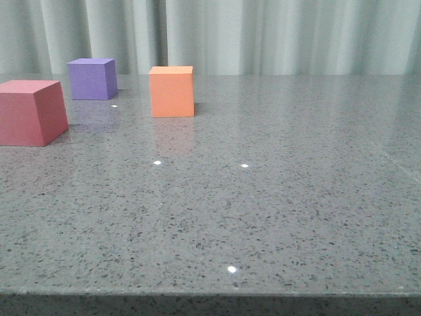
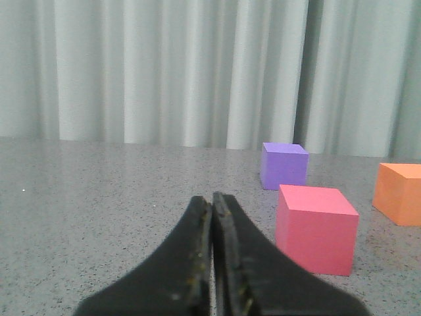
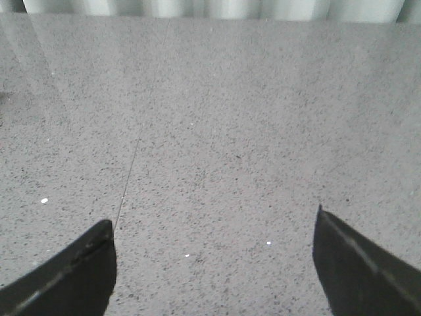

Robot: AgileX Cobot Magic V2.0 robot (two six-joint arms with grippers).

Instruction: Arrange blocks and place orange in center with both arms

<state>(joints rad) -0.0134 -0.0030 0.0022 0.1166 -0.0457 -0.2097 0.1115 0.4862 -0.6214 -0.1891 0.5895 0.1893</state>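
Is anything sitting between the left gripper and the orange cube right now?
Partly. In the left wrist view the shut left gripper has the red-pink cube closest, roughly in line toward the orange cube, with a gap between the two. The purple cube sits farther back, off that line. Nothing else shows on the table.

Gray speckled table (image 1: 276, 197) w/ red-pink cube (image 1: 29, 112), purple cube (image 1: 92, 78), orange cube (image 1: 172, 91) (all apart).

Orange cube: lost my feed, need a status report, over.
Left pincer shut, empty; right pincer open, empty. Orange cube untouched, right of purple cube and red-pink cube. Red-pink cube partly in the left pincer's way.
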